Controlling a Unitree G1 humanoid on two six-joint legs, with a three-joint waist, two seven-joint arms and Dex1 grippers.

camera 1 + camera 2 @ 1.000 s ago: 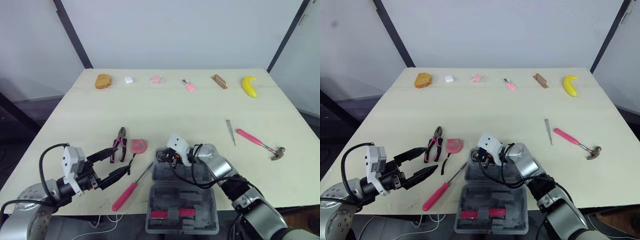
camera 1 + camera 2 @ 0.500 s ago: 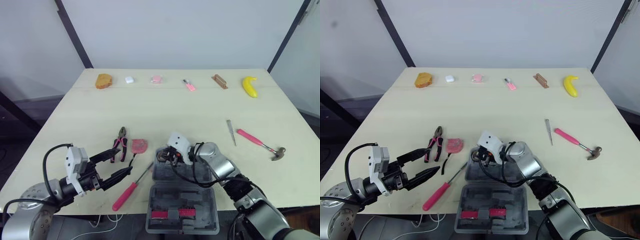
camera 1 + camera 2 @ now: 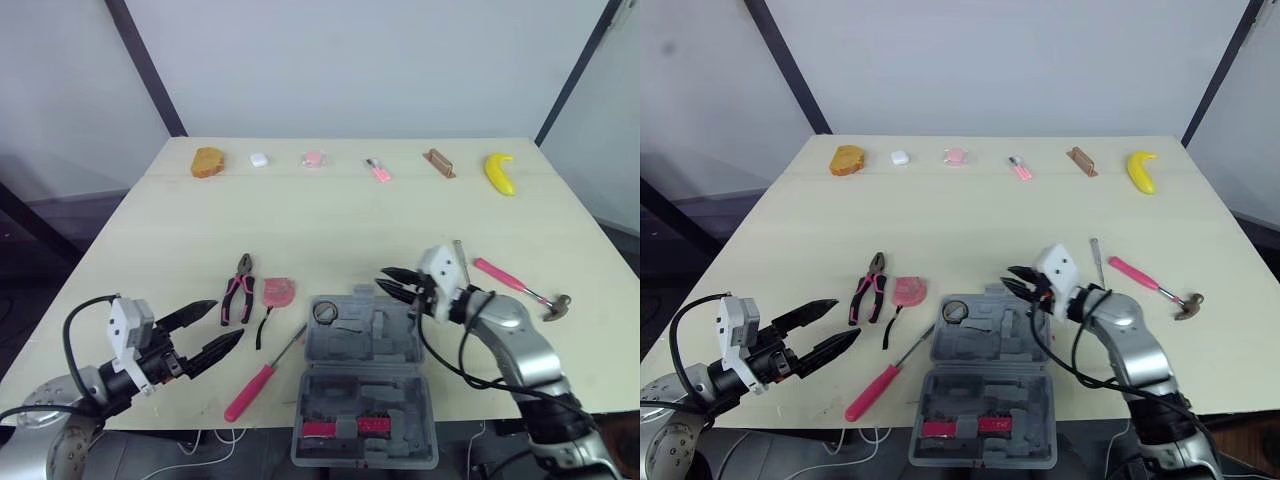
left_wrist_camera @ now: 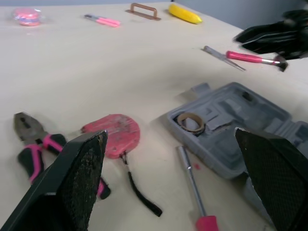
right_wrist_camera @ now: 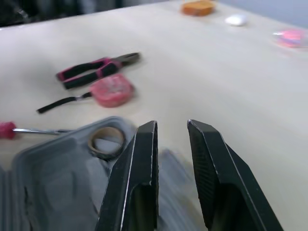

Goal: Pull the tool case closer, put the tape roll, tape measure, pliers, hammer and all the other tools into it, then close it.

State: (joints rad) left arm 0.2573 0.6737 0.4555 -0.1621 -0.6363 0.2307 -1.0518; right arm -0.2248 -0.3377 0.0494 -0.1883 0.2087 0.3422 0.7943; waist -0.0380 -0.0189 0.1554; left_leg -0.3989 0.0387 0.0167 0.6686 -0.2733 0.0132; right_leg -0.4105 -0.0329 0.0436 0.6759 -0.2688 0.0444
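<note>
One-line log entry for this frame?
tool case: open; tape roll: in case; right gripper: open, empty, at case's far edge; left gripper: open, empty; on table: tape measure, pliers, screwdriver, hammer

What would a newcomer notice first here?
The open grey tool case sits at the near edge of the table, with the tape roll in its far left corner. Pink-handled pliers, tape measure and screwdriver lie left of it, and the hammer lies far right. The left gripper and right gripper hang open, empty.
</note>
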